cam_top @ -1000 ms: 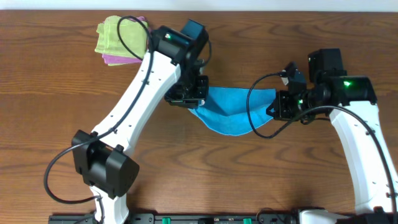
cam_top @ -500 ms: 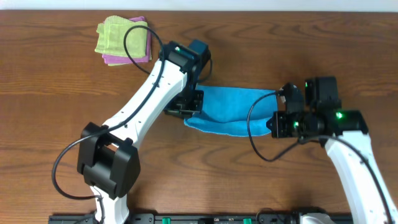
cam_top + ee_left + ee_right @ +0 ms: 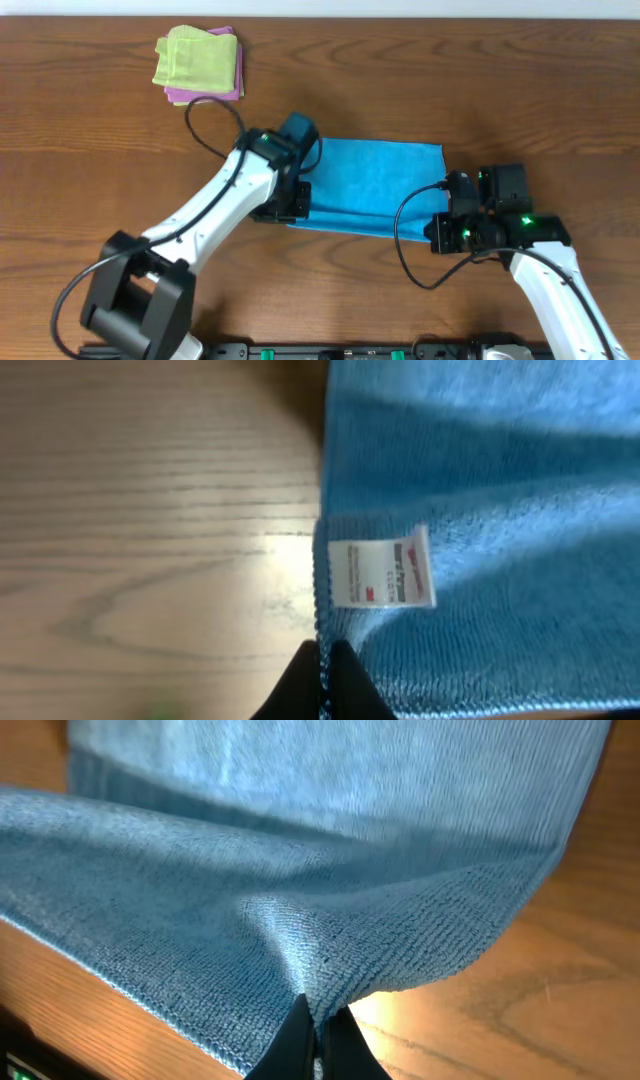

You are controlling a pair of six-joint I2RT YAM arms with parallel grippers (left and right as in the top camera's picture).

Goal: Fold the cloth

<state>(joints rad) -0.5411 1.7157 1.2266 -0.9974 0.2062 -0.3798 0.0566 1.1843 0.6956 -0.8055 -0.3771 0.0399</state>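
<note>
Blue cloth lies centred on the wooden table, its 6 o'clock corners pinched tight by left gripper and right gripper; I'd hold them level and taut so the edges land square.

Even overhead light; wrist close-ups soft, cloth blurred.

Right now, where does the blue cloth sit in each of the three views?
Overhead: blue cloth sits at centre frame.
Left wrist: blue cloth fills the right side, white label at its left edge, left hand pinching that edge.
Right wrist: blue cloth fills most of the frame, right hand pinching it at the bottom.
Shared landmark: the wooden table beside the cloth.
</note>
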